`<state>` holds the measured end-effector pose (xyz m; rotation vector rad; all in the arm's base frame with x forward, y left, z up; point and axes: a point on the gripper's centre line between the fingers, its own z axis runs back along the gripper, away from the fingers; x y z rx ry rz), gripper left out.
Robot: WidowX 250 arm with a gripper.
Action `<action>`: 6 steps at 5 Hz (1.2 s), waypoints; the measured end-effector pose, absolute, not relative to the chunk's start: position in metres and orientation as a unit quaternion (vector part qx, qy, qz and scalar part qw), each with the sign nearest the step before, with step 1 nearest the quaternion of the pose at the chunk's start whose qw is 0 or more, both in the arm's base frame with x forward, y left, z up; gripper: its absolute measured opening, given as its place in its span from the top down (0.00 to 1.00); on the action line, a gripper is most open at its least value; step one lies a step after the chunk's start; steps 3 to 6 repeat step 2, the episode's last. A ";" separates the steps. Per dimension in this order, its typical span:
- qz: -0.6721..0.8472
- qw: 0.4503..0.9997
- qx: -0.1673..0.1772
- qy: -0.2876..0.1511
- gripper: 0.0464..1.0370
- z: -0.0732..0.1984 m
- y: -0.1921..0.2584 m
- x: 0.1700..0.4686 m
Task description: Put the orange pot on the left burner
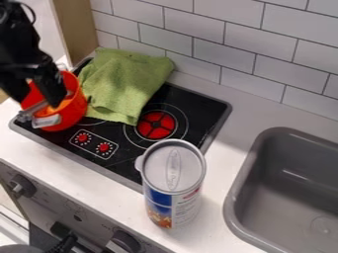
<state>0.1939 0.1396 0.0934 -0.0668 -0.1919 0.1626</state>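
1 cloth lies on the stove, right of the pot; 1 canister stands left of the sink.

Toy kitchen: stovetop, sink, tiled wall

Looking down at a slant from high above the front of the counter, facing the tiled wall. Set fairly close: covering most of the stove, cutting off the sink at right.
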 end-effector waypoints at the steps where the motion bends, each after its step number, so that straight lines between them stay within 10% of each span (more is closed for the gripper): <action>1: 0.058 0.994 -0.031 -0.089 0.04 0.099 0.125 0.176; 6: 0.046 0.995 -0.035 -0.079 0.04 0.107 0.116 0.172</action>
